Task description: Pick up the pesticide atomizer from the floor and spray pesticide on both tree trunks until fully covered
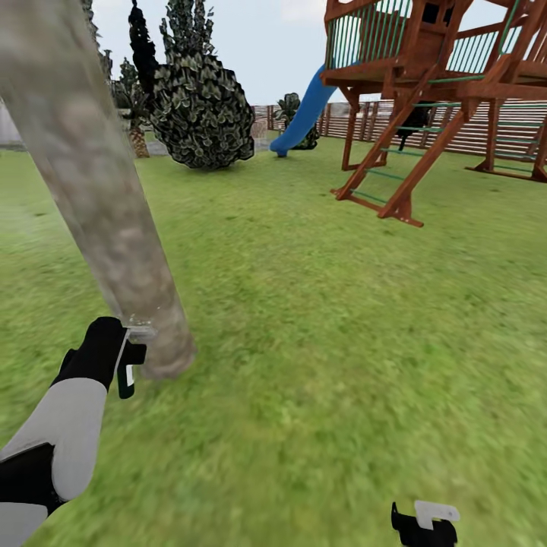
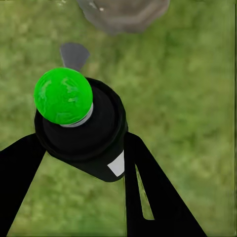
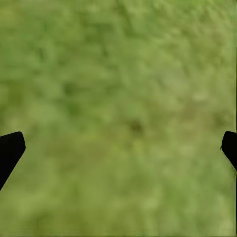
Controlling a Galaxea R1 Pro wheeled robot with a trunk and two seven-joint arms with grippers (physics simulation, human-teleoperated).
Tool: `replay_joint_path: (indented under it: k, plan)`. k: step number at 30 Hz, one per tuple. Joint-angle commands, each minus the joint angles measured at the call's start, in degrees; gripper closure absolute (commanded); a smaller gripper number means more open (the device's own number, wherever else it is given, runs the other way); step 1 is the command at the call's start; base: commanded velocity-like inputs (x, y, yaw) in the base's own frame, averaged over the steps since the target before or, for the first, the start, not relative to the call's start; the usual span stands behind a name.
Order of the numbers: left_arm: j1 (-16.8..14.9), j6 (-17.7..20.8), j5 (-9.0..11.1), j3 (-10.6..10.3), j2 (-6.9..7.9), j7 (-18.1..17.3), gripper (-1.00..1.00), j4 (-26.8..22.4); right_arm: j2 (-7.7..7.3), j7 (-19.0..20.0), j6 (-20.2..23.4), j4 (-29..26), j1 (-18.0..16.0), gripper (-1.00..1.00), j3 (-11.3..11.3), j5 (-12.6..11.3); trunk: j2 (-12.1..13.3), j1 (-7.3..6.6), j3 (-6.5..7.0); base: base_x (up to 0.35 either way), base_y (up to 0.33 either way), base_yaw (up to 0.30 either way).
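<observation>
A thick, mottled grey-beige tree trunk (image 1: 114, 220) leans up to the left from its base in the lawn. My left gripper (image 1: 114, 355) is shut on the pesticide atomizer (image 1: 134, 354), held low right beside the trunk's base, with the grey nozzle toward the bark. In the left wrist view the atomizer (image 2: 84, 136) is a black bottle with a bright green cap and a white label, clamped between my black fingers (image 2: 148, 192); the trunk's base (image 2: 123, 12) lies just beyond it. My right gripper (image 3: 118, 148) hangs open over bare grass, also seen low in the head view (image 1: 422, 524).
A wooden playhouse (image 1: 433, 83) with a blue slide (image 1: 304, 114) stands to the far right. A dark leafy bush (image 1: 201, 110) and narrow black trees rise behind the trunk. A slatted wooden fence (image 1: 486, 129) bounds the lawn (image 1: 319, 319).
</observation>
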Motion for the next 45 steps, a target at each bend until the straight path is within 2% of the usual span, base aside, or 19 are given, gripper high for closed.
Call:
replay_joint_path:
  k: [1, 6, 8, 12, 16, 17, 21, 24, 26, 29, 32, 33, 35, 37, 38, 39, 40, 41, 45]
  plan:
    - [-0.05, 0.15, -0.64, 0.16, -0.04, -0.56, 1.00, -0.06, -0.01, -0.30, -0.16, 0.10, -0.05, -1.00, -0.33, 0.61, -0.02, 0.01, -0.05, 0.163, -0.256, 0.035]
    - [-0.05, 0.15, -0.56, 0.25, -0.47, -0.51, 1.00, 0.01, -0.01, -0.30, -0.16, 0.11, -0.05, -1.00, -0.33, 0.62, -0.02, 0.01, -0.05, 0.158, -0.254, 0.029]
    - [-0.05, 0.15, -0.69, 0.27, -0.91, -0.48, 1.00, -0.04, -0.01, -0.30, -0.16, 0.11, -0.05, -1.00, -0.33, 0.66, -0.02, 0.01, -0.05, 0.155, -0.254, 0.227]
    - [0.07, 0.07, -0.96, 0.45, -0.88, -0.29, 1.00, 0.02, -0.01, -0.30, -0.16, 0.11, -0.05, -1.00, -0.33, 0.62, -0.02, 0.01, -0.05, 0.210, -0.213, 0.270]
    - [3.80, -0.35, -0.96, 0.69, -0.06, -0.20, 1.00, -0.47, -0.01, -0.30, -0.16, 0.11, -0.05, -1.00, -0.33, 0.65, -0.02, 0.01, -0.05, 0.268, -0.164, 0.276]
    - [5.01, -0.51, -0.81, 0.35, -0.63, -0.10, 1.00, -0.20, -0.01, -0.30, -0.16, 0.11, -0.05, -1.00, -0.33, 0.65, -0.02, 0.01, -0.05, 0.282, -0.146, 0.276]
    - [5.33, -0.57, -0.79, 0.42, -3.19, -0.08, 1.00, -0.24, -0.01, -0.30, -0.16, 0.17, -0.05, -1.00, -0.33, 0.66, -0.02, 0.01, -0.05, 0.283, -0.144, 0.276]
    - [6.60, -0.70, -0.95, 0.81, -1.24, 0.02, 1.00, -0.29, -0.01, -0.30, -0.16, 0.19, -0.05, -1.00, -0.33, 0.64, -0.02, 0.01, -0.05, 0.271, -0.158, 0.269]
    - [7.55, -0.75, -0.97, 0.83, -0.50, 0.10, 1.00, -0.12, -0.01, -0.30, -0.16, 0.19, -0.05, -1.00, -0.33, 0.66, -0.02, 0.01, -0.05, 0.149, -0.227, 0.251]
    - [7.90, -0.81, -0.84, 0.59, -1.50, 0.21, 1.00, 0.07, -0.01, -0.30, -0.16, 0.20, -0.05, -1.00, -0.33, 0.67, -0.02, 0.01, -0.05, -0.020, -0.268, 0.122]
    - [7.92, -0.82, -0.79, 0.65, -3.40, 0.20, 1.00, -0.42, -0.01, -0.30, -0.16, 0.20, -0.05, -1.00, -0.33, 0.67, -0.02, 0.01, -0.05, 0.073, -0.266, 0.018]
    - [7.88, -0.85, -0.81, 0.73, -3.55, 0.17, 1.00, -0.58, -0.04, -0.30, -0.16, 0.20, -0.05, -1.00, -0.33, 0.67, -0.02, 0.01, -0.05, 0.207, -0.214, 0.002]
    - [7.89, -1.12, -0.94, 0.89, -2.97, 0.15, 1.00, -0.70, -0.08, -0.30, -0.16, 0.11, -0.05, -1.00, -0.33, 0.67, -0.02, 0.01, -0.05, 0.229, -0.199, 0.001]
    - [7.97, -1.26, -1.02, 0.92, -1.16, 0.15, 1.00, -0.10, -0.10, -0.30, -0.16, 0.04, -0.05, -1.00, -0.33, 0.62, -0.02, 0.01, -0.05, 0.240, -0.191, 0.000]
    - [8.61, -1.37, -0.84, 0.94, -1.07, 0.15, 1.00, 0.58, -0.10, -0.30, -0.16, 0.05, -0.05, -1.00, -0.33, 0.63, -0.02, 0.01, -0.05, 0.239, -0.193, 0.000]
    - [9.54, -2.57, -0.72, 1.00, -1.41, 0.19, 1.00, 1.21, -0.06, -0.30, -0.16, 0.09, -0.05, -1.00, -0.33, 0.65, -0.02, 0.01, -0.05, 0.237, -0.196, 0.086]
    - [10.06, -5.56, -0.71, 1.04, -2.39, 0.30, 1.00, 1.55, -0.03, -0.30, -0.16, 0.10, -0.05, -1.00, -0.33, 0.65, -0.02, 0.01, -0.05, 0.237, -0.196, 0.196]
    - [10.21, -6.93, -0.82, 1.09, -3.13, 0.37, 1.00, 1.58, -0.02, -0.30, -0.17, 0.11, -0.05, -1.00, -0.33, 0.65, -0.02, 0.01, -0.05, 0.234, -0.199, 0.243]
    - [11.32, -7.87, -1.00, 0.98, -3.25, 0.36, 1.00, 1.63, -0.01, -0.30, -0.16, 0.11, -0.05, -1.00, -0.33, 0.65, -0.02, 0.01, -0.05, 0.149, -0.126, 0.271]
